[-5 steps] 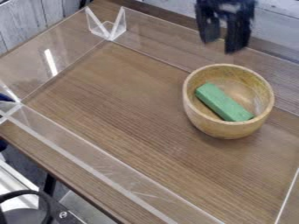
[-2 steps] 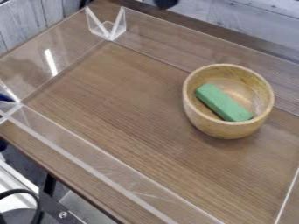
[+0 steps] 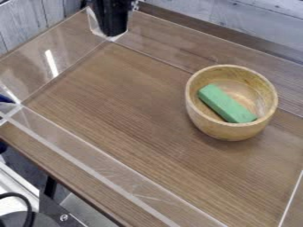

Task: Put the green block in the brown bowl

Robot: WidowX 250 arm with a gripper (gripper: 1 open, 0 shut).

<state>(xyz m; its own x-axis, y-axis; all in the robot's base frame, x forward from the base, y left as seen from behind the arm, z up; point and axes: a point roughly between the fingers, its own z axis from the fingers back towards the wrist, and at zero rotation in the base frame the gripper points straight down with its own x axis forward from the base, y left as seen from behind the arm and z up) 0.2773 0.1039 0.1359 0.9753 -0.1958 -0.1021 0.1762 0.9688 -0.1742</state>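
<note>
Tool (image 3: 109, 27) hangs up at the far-left corner, well away from the brown bowl (image 3: 232, 129), and honestly I can't tell if its jaws are clenched or not, though nothing's in them. Green block (image 3: 226, 104) is already lying inside the bowl, slanted. Looks light, stiff and matte, so probably not slippery. I'd pinch it across the narrow sides, mid-length.

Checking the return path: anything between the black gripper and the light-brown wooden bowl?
Nothing: in the camera view only bare wooden tabletop lies between the black gripper and the light-brown wooden bowl.
</note>
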